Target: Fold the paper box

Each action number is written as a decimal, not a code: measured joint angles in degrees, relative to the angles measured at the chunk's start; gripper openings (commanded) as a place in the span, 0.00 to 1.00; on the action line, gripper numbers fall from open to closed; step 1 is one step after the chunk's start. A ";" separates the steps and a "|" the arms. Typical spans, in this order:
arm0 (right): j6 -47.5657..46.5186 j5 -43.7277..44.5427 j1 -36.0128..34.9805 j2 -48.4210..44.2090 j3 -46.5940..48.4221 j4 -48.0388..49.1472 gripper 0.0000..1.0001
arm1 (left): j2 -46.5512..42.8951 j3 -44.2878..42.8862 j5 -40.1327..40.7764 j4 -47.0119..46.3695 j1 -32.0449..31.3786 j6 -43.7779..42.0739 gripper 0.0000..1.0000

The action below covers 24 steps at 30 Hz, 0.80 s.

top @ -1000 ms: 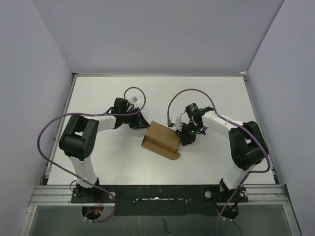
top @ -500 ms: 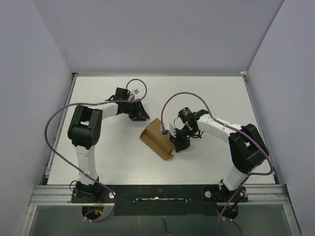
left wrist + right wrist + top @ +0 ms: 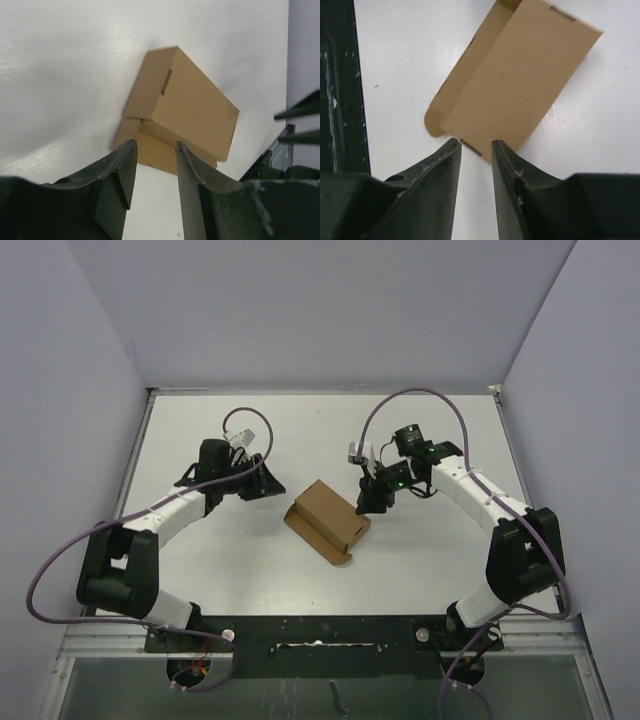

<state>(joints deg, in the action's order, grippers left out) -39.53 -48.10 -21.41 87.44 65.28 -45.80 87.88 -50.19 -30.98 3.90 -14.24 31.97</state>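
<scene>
Both arms have backed off the paper box [image 3: 330, 516]. The right end effector [image 3: 368, 502], against its right edge a moment ago, now hangs just beside it, and the left end effector [image 3: 268, 483] sits apart on the other side. Each shows a narrow gap and holds nothing. The carton rests mid-counter [image 3: 450, 570], lid down, with one rounded flap [image 3: 436, 120] splayed along its near side. It seems untucked, though the far side is hidden. To do this well, steady the lid with one arm and sweep the flap in with the other.
</scene>
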 measured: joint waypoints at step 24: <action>10.03 9.55 -8.44 18.56 9.75 9.60 0.25 | -16.09 22.03 12.02 -7.19 -5.77 3.34 0.32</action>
<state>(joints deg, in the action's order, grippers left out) -29.50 -38.54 -29.85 106.00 75.02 -36.21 71.79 -28.16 -18.96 -3.29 -20.01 35.31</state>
